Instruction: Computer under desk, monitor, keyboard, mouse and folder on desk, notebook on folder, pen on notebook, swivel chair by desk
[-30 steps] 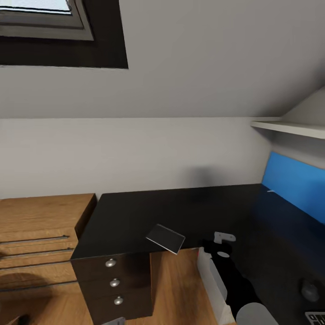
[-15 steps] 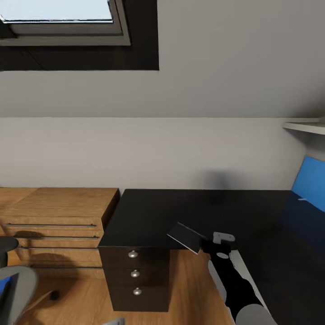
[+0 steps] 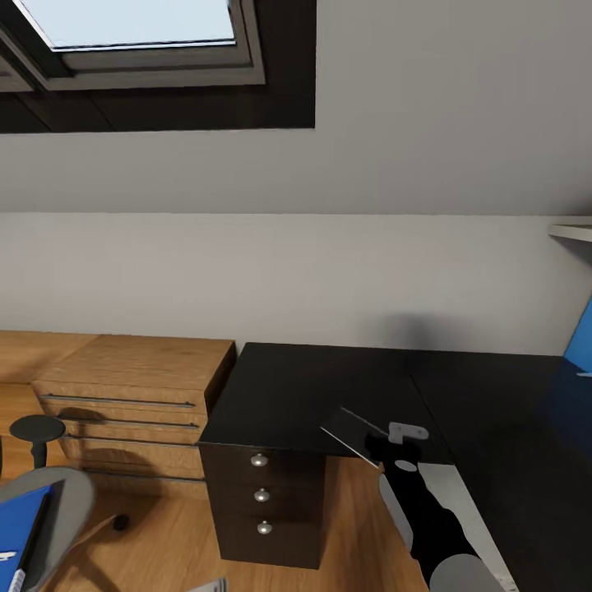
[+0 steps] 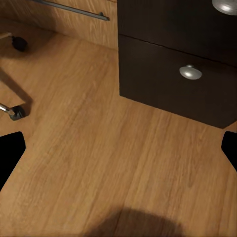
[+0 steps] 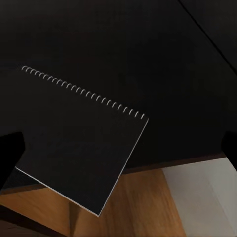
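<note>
The black desk fills the right half of the head view, its dark drawers facing me. A dark spiral-bound notebook hangs over the desk's front edge and looks tilted. My right gripper hovers just beside and above it, fingers spread wide, and I cannot tell whether it touches the notebook. The grey swivel chair shows at the lower left with the blue folder on its seat. My left gripper is open above the wood floor near the drawers.
A low light-wood cabinet stands left of the desk against the wall. A skylight sits in the sloped ceiling. A strip of the blue back panel shows at the far right. Chair casters rest on the floor.
The whole head view has swung left, so desk and cabinet shifted right in the picture. The chair and blue folder came into view. The notebook now looks nearer my right gripper and more tilted.
</note>
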Robot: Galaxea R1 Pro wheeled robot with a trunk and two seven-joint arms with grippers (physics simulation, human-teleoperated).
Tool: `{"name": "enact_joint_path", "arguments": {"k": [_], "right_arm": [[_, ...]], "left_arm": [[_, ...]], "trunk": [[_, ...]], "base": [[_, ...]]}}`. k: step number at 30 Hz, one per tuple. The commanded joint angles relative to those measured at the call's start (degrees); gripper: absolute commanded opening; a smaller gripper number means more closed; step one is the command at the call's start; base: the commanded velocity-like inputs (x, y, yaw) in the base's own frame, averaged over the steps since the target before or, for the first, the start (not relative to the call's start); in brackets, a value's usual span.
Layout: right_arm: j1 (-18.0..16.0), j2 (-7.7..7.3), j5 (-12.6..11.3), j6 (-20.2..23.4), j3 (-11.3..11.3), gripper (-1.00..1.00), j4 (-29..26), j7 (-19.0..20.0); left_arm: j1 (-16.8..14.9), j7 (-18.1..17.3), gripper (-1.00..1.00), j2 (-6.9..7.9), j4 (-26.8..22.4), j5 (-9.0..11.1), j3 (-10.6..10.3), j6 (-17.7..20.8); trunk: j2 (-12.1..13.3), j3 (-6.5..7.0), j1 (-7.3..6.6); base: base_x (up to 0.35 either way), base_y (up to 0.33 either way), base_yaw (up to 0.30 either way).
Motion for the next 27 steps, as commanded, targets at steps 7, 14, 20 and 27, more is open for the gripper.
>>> {"name": "enact_joint_path", "arguments": {"k": [7, 14, 20, 27], "right_arm": [[0.0, -0.04, -0.4, 0.3, 0.1, 1.0, -0.1, -0.2], [0.6, -0.74, -1.0, 0.2, -0.6, 1.0, -0.1, 0.4], [1.7, 0.15, -2.0, -1.7, 0.1, 1.0, 1.8, 2.4], [2.0, 1.49, 0.2, -4.0, 2.4, 1.0, 2.6, 4.6]], "left_arm": [[-0.1, 0.3, 1.0, 0.12, 0.2, 0.6, -0.5, -0.3], [0.6, 0.4, 1.0, 0.77, -0.4, 1.3, -0.6, 0.3], [2.5, 0.5, 1.0, -0.39, -1.4, 0.9, -0.4, 0.2], [2.0, 0.5, 1.0, -1.83, 0.9, -0.5, -0.5, -2.0]], "trunk": [[0.0, -0.07, 0.0], [0.0, -0.07, 0.0], [0.0, -0.07, 0.0], [0.0, -0.07, 0.0]], "base": [[0.013, 0.036, 0.0], [0.115, 0.155, 0.0], [0.0, 0.0, 0.0], [0.0, 0.0, 0.001]]}}
